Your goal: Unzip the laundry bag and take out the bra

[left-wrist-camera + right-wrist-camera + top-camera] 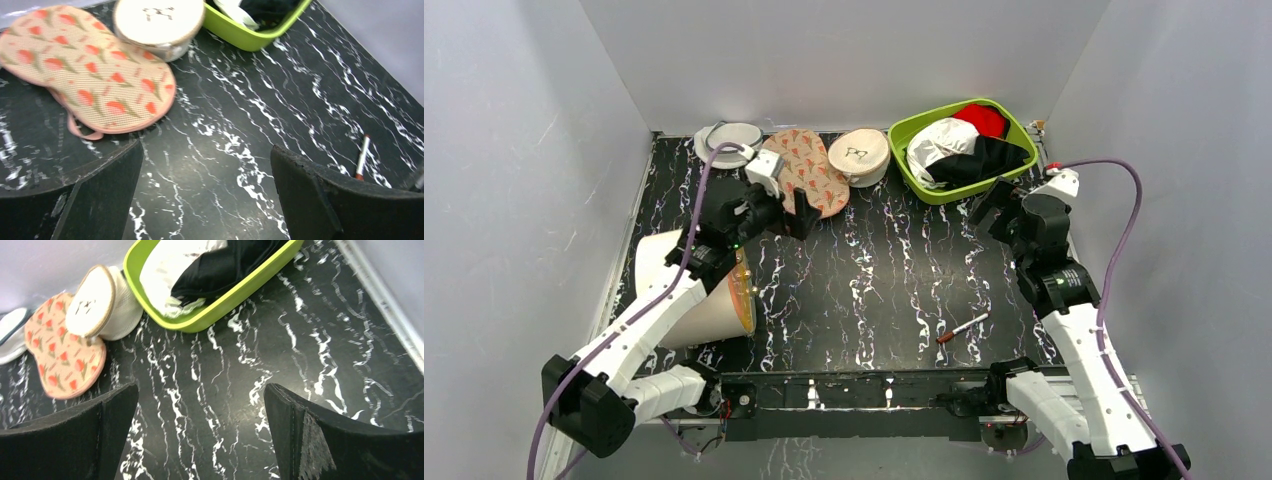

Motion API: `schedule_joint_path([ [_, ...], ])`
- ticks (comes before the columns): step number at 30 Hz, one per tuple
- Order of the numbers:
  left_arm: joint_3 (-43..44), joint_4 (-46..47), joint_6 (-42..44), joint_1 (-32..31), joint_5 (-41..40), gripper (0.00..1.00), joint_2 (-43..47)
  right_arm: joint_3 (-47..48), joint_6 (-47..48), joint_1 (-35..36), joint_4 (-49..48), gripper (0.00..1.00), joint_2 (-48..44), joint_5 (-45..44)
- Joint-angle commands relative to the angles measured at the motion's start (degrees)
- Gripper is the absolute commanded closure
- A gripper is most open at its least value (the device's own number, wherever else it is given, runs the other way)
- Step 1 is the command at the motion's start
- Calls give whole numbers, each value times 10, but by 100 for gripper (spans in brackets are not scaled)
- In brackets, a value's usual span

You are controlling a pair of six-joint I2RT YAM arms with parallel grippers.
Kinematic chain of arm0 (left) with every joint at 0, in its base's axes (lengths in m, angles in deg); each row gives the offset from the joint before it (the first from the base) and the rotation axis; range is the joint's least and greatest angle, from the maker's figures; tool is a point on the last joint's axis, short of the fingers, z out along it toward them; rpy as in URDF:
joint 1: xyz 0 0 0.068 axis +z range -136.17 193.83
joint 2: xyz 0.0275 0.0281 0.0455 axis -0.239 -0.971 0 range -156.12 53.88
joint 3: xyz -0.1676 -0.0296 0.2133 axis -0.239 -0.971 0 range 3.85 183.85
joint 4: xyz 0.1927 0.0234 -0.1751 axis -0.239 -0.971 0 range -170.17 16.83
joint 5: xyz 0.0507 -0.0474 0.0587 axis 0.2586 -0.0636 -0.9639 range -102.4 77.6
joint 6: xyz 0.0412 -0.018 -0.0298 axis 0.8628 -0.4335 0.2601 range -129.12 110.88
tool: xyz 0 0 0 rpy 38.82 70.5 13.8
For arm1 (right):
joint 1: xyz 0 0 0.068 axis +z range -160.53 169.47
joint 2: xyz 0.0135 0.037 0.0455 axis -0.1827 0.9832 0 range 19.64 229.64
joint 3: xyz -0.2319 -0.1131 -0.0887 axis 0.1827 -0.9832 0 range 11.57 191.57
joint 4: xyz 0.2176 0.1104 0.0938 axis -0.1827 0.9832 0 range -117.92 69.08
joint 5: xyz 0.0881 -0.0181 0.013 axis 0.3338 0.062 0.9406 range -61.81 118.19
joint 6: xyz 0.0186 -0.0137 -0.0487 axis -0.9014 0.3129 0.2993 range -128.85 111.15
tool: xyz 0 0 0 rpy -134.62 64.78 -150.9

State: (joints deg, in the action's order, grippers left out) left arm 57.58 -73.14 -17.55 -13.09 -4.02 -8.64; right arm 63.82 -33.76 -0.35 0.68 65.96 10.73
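The laundry bag (809,170), a peanut-shaped beige-pink case with red-orange flower print, lies closed at the back of the table. It also shows in the left wrist view (85,70) and the right wrist view (62,357). The bra is hidden. My left gripper (789,212) is open and empty, just in front of the bag's near end; its fingers (95,195) are wide apart over bare table. My right gripper (992,210) is open and empty, in front of the green basket (924,185).
A round cream case (858,155) with a black mark stands right of the bag. A white-grey mesh pouch (727,137) lies left of it. The basket holds white, black and red cloth. A cone lampshade (694,290) lies near left. A pen (962,327) lies near front.
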Motion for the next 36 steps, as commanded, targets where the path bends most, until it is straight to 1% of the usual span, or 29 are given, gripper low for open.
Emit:
schedule_joint_path([
  [1,12,15,16,-47,31,2,-19,-29,-32,-10,-49,2,-6,108],
  [4,13,12,22,-79,19,2,-29,-63,-36,-13,-90,2,-4,206],
  [8,18,0,24,-101,-44,2,-39,-115,-71,-15,-163,2,23,341],
  [10,24,-13,22,-106,-76,2,-44,-132,-90,-13,-193,2,41,383],
  [12,33,-32,17,-116,-112,2,-52,-138,-100,-8,-210,2,57,404],
  [15,55,-83,-4,-137,-158,2,-75,-134,-104,-4,-212,2,65,412],
  [19,81,-194,-75,-144,-158,2,-99,-123,-86,-2,-179,2,54,395],
  [23,81,-289,-117,-167,-160,2,-98,-141,-68,-2,-159,2,24,367],
  [28,78,-405,-180,-222,-235,2,-113,-167,-64,-2,-157,2,-4,372],
  [31,68,-460,-231,-227,-292,2,-101,-163,-49,-2,-137,2,-23,358],
  [33,57,-480,-259,-228,-327,2,-89,-158,-35,-2,-119,2,-37,337],
  [36,47,-495,-275,-227,-371,2,-83,-151,-14,-2,-94,2,-59,308],
])
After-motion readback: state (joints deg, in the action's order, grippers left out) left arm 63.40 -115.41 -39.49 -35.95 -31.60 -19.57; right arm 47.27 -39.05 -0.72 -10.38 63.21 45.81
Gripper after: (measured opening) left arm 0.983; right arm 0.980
